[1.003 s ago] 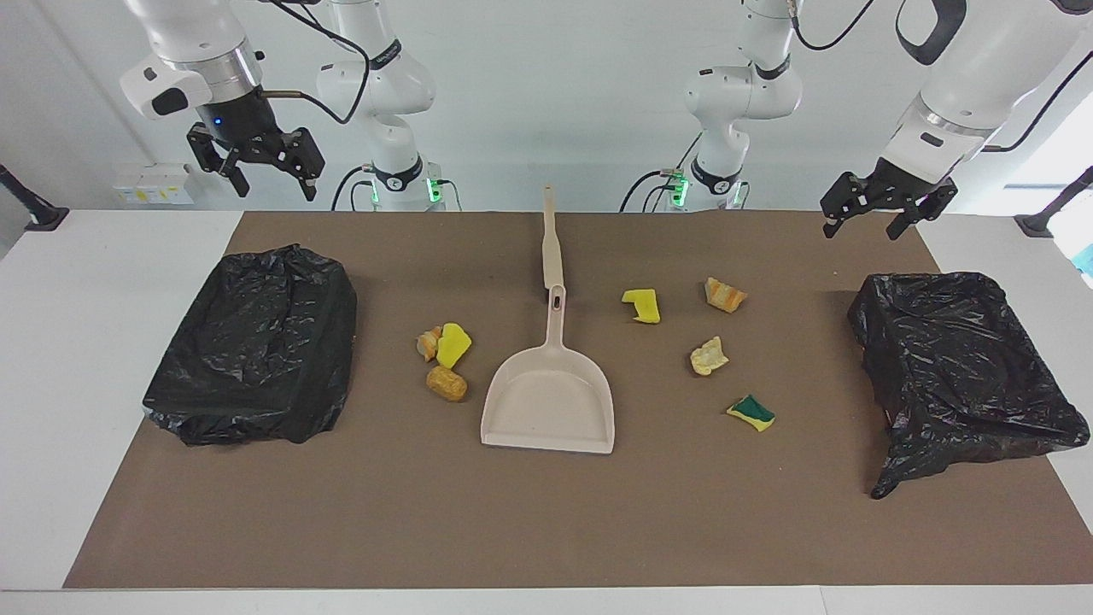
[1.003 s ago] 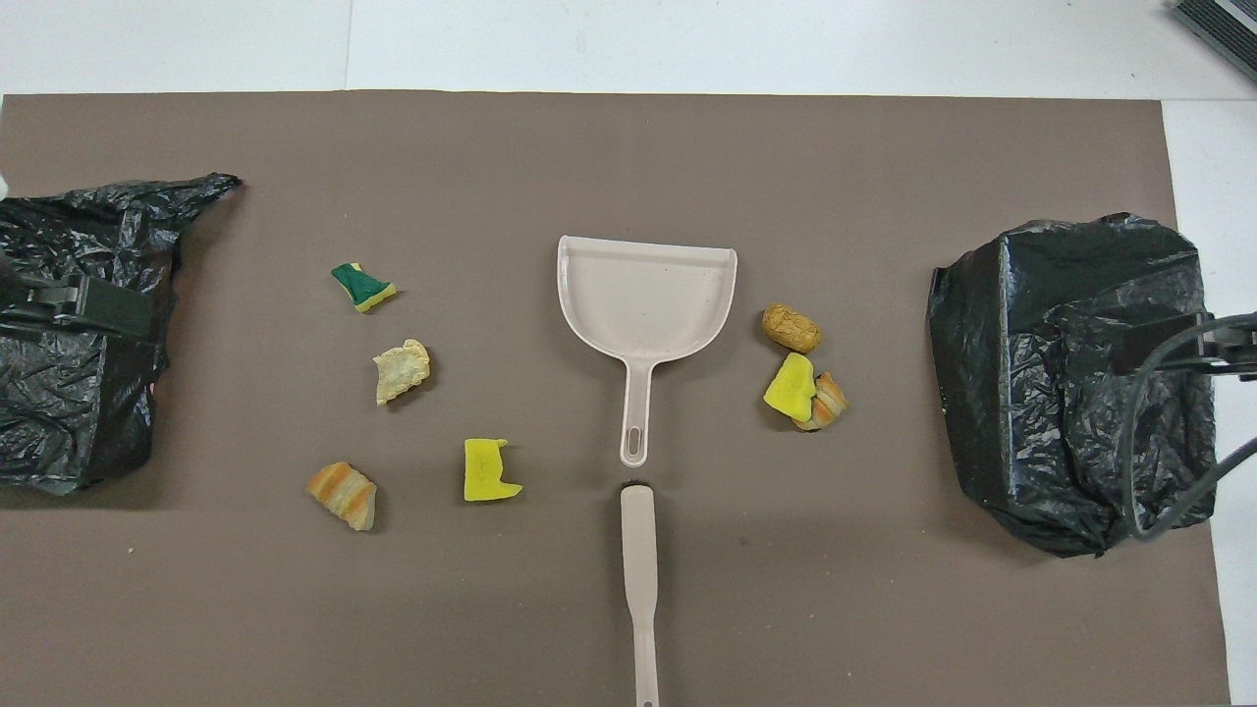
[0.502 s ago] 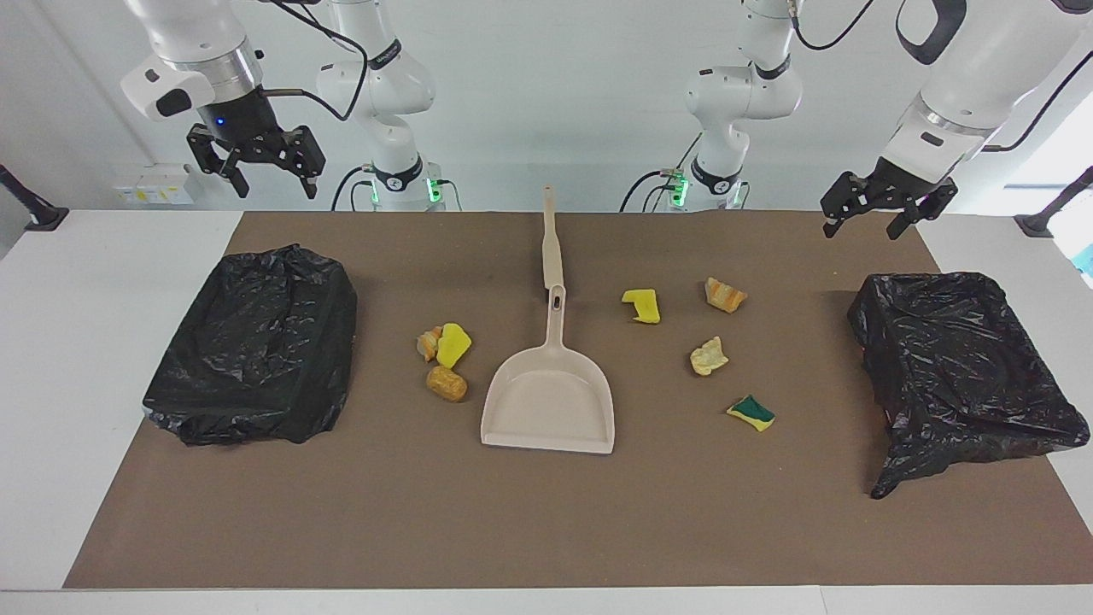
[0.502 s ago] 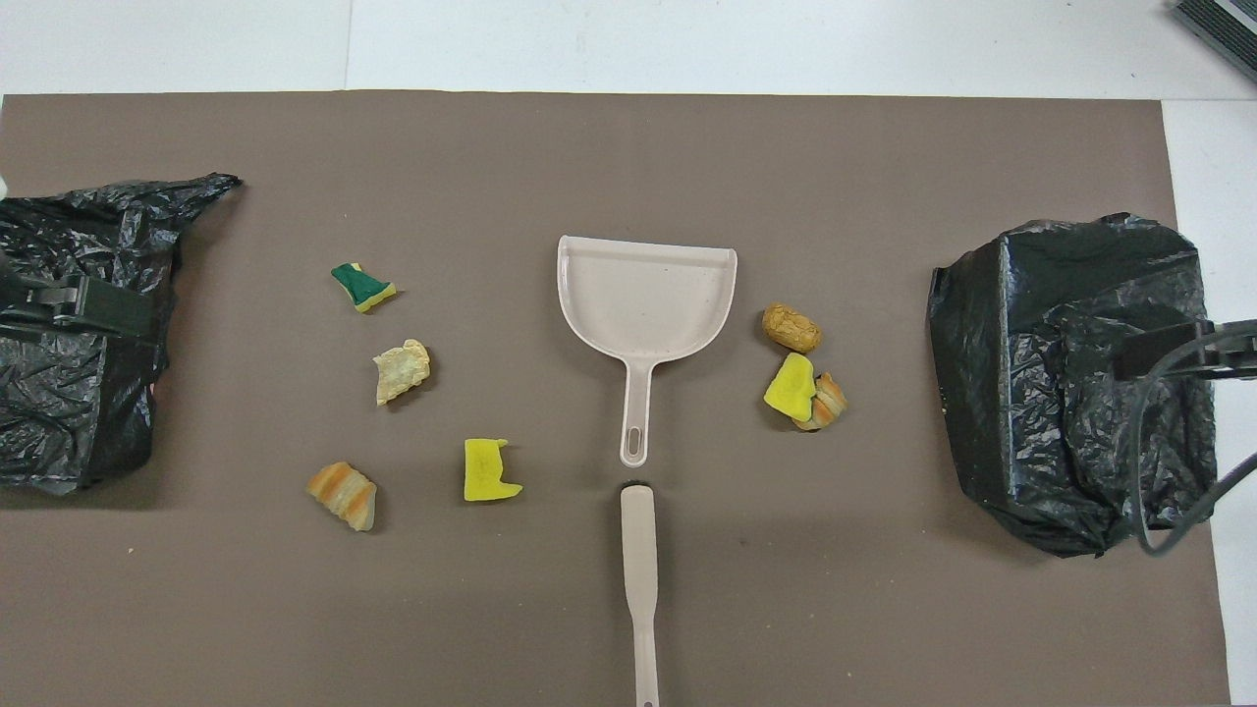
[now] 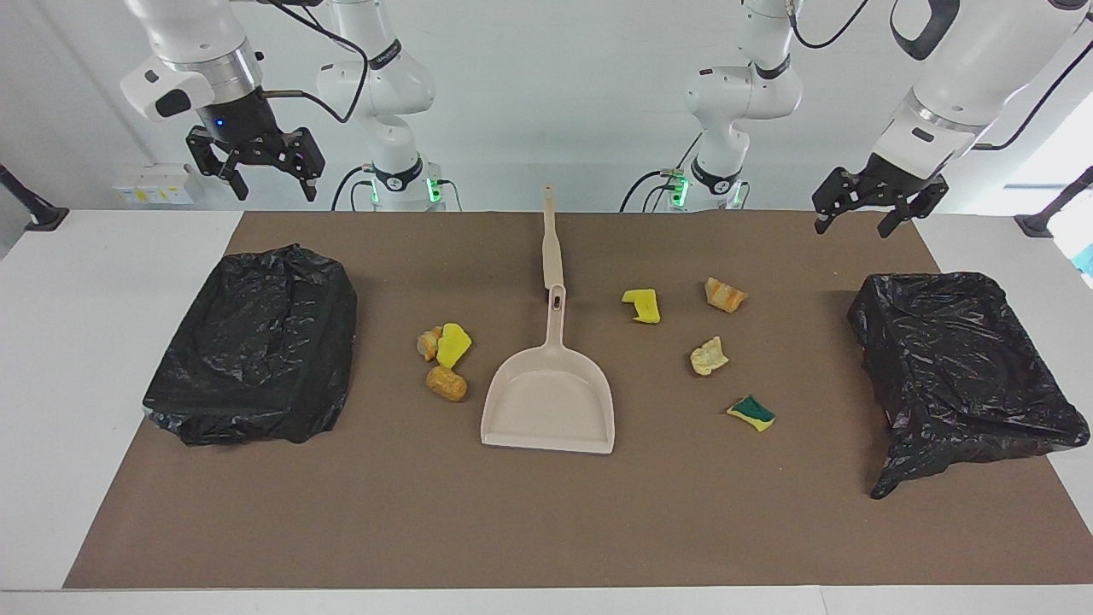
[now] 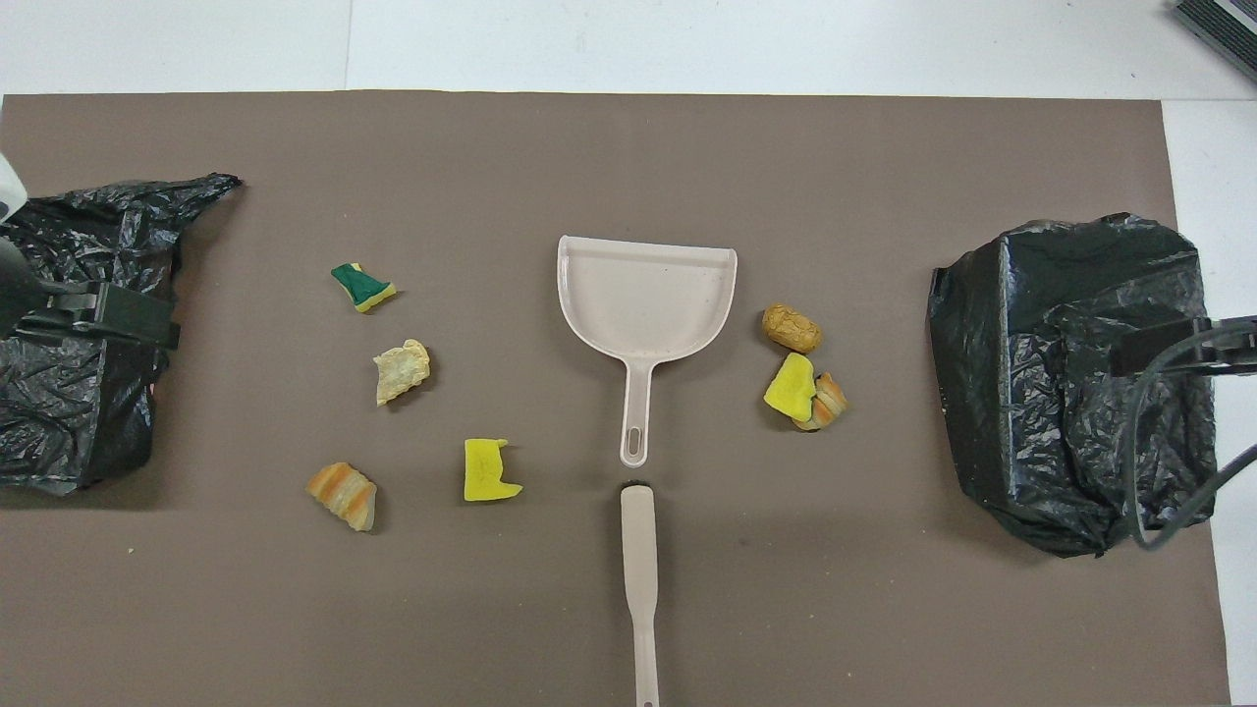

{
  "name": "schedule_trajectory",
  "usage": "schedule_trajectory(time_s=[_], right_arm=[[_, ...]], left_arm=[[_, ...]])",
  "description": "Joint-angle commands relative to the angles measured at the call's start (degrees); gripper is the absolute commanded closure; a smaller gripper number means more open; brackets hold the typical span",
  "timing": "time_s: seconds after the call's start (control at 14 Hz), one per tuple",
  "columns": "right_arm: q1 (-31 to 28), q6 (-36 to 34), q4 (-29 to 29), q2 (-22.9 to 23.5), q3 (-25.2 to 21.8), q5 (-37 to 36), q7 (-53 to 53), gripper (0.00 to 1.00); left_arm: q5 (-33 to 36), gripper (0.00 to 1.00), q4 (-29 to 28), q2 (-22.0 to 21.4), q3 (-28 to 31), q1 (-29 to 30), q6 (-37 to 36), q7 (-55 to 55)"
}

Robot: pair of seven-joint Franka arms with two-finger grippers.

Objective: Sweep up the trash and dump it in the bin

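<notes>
The right hand (image 5: 266,169) has stayed still and hangs with fingers spread and nothing in them, over the tabletop (image 5: 102,359) edge by one black bin (image 5: 256,346). The left hand (image 5: 869,205), likewise spread and holding nothing, has drifted inward near the other bin (image 5: 956,367). In the overhead view both hands are mostly cut off. The trash (image 5: 709,355) lies scattered either side of the dustpan (image 5: 551,401); the brush (image 5: 551,243) lies nearer the robots.

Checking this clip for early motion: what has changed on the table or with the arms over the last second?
The left gripper has drifted slightly toward the table's middle, above the bin at its end. The right gripper has stayed still above the other bin. Both are open and empty. The dustpan, brush and trash pieces lie untouched.
</notes>
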Motion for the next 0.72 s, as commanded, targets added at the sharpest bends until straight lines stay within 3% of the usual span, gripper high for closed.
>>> schedule_trajectory(time_s=[0.0,0.22,0.65], right_arm=[[-1.03,1.41,-1.42,-0.9,0.0,0.91,-1.73,0.0],[-1.03,2.81,-1.33,-0.72,0.09,0.82,-1.29,0.0],[-1.12,5.37,-1.33,-0.46,0.0,0.73,-1.11,0.0]], left_arm=[[-0.65,0.0,-5.26,-3.83,-0.79,-1.97,1.99,-0.7],[-0.65,0.0,-13.78,-6.82,-1.06,-5.13,8.32,-3.32],[-0.56,0.0,-24.86,-9.02,-1.41,-15.15,19.39,-11.58]])
